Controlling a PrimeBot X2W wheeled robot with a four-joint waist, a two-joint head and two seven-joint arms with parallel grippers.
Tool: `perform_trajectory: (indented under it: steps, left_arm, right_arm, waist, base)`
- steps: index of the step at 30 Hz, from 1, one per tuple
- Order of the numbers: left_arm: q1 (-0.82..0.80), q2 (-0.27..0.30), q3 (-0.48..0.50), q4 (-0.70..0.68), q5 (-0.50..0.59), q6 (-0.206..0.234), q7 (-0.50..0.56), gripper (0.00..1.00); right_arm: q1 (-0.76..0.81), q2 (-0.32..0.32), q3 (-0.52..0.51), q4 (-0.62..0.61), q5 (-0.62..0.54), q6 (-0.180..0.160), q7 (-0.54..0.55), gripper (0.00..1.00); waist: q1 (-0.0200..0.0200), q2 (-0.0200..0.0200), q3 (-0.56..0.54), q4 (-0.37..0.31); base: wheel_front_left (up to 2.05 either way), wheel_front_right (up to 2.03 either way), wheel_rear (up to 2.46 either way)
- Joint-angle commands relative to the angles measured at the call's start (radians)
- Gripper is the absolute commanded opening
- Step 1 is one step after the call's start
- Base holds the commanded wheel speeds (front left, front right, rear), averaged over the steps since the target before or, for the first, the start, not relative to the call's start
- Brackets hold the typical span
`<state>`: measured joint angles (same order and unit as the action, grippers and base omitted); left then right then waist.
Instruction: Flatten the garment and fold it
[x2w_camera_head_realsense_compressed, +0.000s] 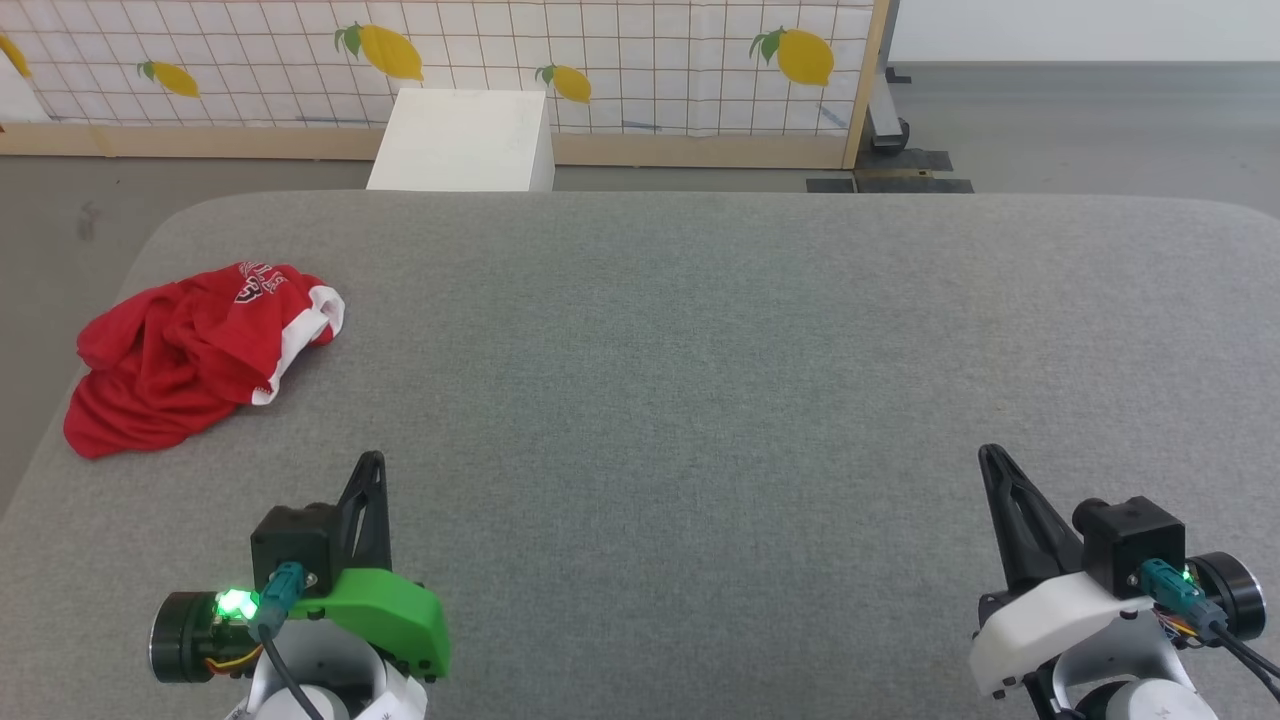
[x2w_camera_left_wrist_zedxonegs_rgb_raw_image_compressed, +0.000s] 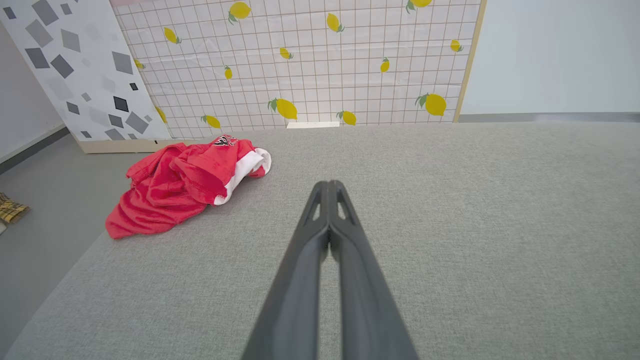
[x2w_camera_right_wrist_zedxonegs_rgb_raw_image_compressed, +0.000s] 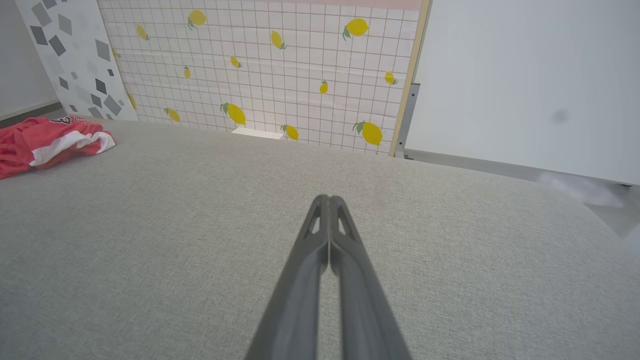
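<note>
Near edge of counter (x2w_camera_head_realsense_compressed: 650, 350): left gripper (x2w_camera_head_realsense_compressed: 370, 470) over the near-left part, green housing behind it and a green lamp lit at the wrist; jaws clenched tip to tip, nothing between them. The left wrist view confirms it: left gripper (x2w_camera_left_wrist_zedxonegs_rgb_raw_image_compressed: 330, 189) with both fingers pressed together above bare grey counter (x2w_camera_left_wrist_zedxonegs_rgb_raw_image_compressed: 475, 200) fabric. Right gripper (x2w_camera_head_realsense_compressed: 995, 465) over the counter's near-right part, white housing; jaws likewise clenched and empty, and in its own wrist view the right gripper (x2w_camera_right_wrist_zedxonegs_rgb_raw_image_compressed: 330, 201) shows no gap at the tips. Both grippers are well apart from each other and from the cloth. Counter surface is grey woven padding with rounded far corners. Farther in, on the counter's far-left part: the garment (x2w_camera_head_realsense_compressed: 180, 360), red, lying in a crumpled heap, not flattened, not folded. Its left hem reaches the counter's left edge. A white trim band curls along the side of the heap facing the counter's centre, and printed lettering shows on the far fold, partly creased over. The same heap appears in the left wrist view (x2w_camera_left_wrist_zedxonegs_rgb_raw_image_compressed: 170, 190) and the right wrist view (x2w_camera_right_wrist_zedxonegs_rgb_raw_image_compressed: 45, 142). Beyond the counter's far edge: white box (x2w_camera_head_realsense_compressed: 465, 140) on the floor (x2w_camera_head_realsense_compressed: 1050, 120), then a lemon-print grid screen (x2w_camera_head_realsense_compressed: 620, 60) standing upright.
</note>
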<state>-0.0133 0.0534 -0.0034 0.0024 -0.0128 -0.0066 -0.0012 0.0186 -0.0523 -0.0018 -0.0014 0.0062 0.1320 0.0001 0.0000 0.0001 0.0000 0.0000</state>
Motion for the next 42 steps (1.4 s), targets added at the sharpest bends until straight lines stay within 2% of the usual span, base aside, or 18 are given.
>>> perform_trajectory:
  steps: [1, 30, 31, 42]
  left_arm:
    - [0.013, -0.003, 0.003, -0.002, 0.013, 0.007, 0.001, 0.00]
    - [0.013, -0.003, 0.003, -0.002, 0.013, 0.007, 0.001, 0.00]
    - [0.000, 0.000, -0.001, 0.000, -0.001, 0.000, 0.000, 1.00]
    - [-0.007, 0.000, -0.020, 0.013, -0.020, 0.008, -0.017, 1.00]
  right_arm:
    - [-0.019, 0.002, 0.002, 0.001, -0.006, -0.001, 0.000, 0.00]
    - [-0.019, 0.002, 0.002, 0.001, -0.006, -0.001, 0.000, 0.00]
    - [0.000, 0.000, 0.000, 0.000, 0.001, 0.000, 0.000, 1.00]
    - [-0.002, 0.000, -0.003, 0.005, 0.006, 0.000, -0.016, 1.00]
  waist:
    - [0.0000, -0.0001, 0.000, 0.000]
    - [0.0000, -0.0001, 0.000, 0.000]
    - [0.0000, -0.0001, 0.000, 0.000]
    - [0.0000, -0.0001, 0.000, 0.000]
  base:
    - [0.00, 0.00, 0.00]
    - [0.00, 0.00, 0.00]
    - [0.00, 0.00, 0.00]
    - [0.00, 0.00, 0.00]
